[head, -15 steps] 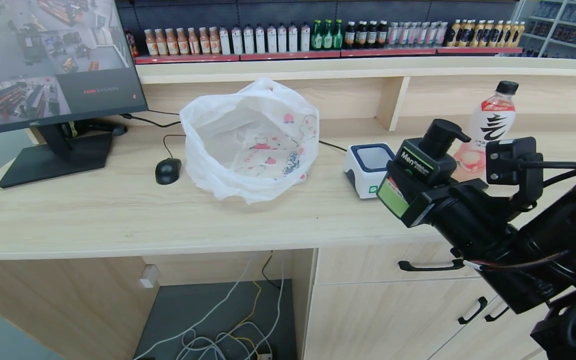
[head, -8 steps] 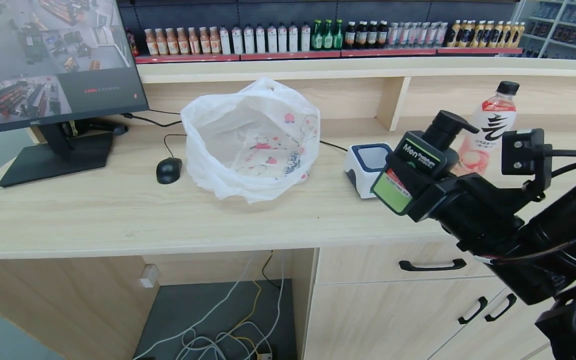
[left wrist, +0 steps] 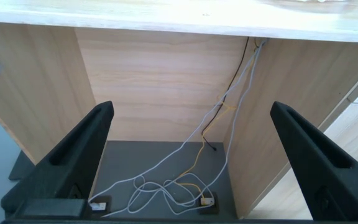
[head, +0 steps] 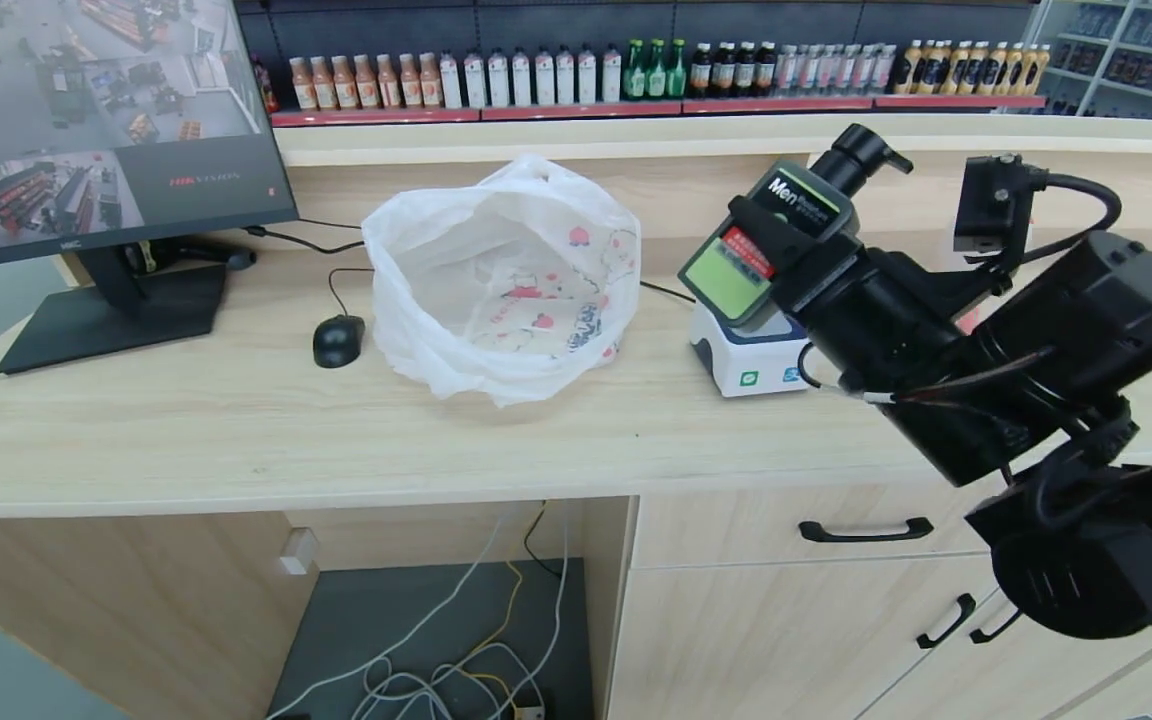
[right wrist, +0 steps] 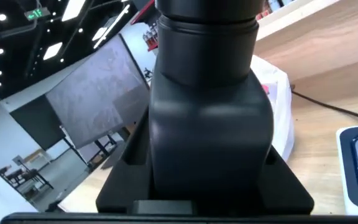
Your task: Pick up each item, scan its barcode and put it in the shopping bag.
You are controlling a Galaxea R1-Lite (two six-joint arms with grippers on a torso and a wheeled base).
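Right jaws closed on the black pump bottle [head: 731, 275], long axis tilted with pump head toward the bench's [head: 236, 430] far edge, base end just over the scanner [head: 748, 368] right of mid-bench; the shopping bag [head: 501, 290] lies leftward at mid-bench.

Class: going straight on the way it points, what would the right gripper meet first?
Most likely nothing close by, with the held black pump bottle leading; depth is unclear.
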